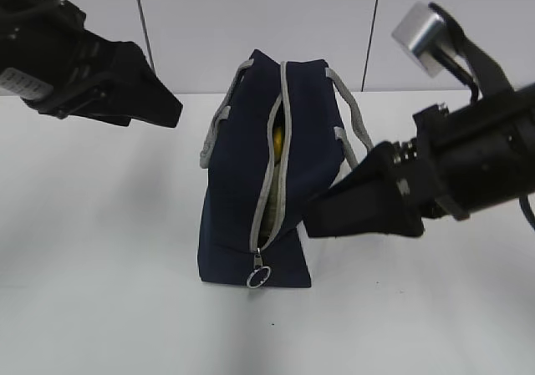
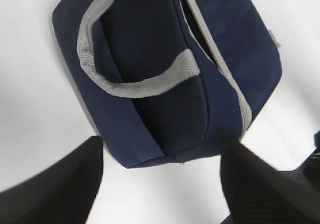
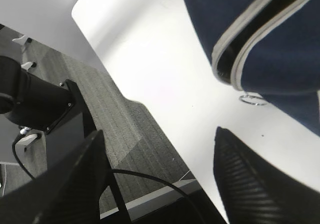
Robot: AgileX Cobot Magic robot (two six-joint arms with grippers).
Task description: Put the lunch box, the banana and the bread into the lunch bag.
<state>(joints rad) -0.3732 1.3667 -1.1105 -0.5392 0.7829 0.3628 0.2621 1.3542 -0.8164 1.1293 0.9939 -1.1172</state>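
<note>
Both jaws open, empty. We judge bag [image 1: 242, 191] soft, light; take handle [image 2: 150, 84] ahead of left jaws.

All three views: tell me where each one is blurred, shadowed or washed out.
Exterior view: the table is washed out white, with both arms blurred dark shapes. Left wrist view: the fingers are soft black blurs, the bag fairly sharp. Right wrist view: the fingers are blurred and the table glares.
</note>
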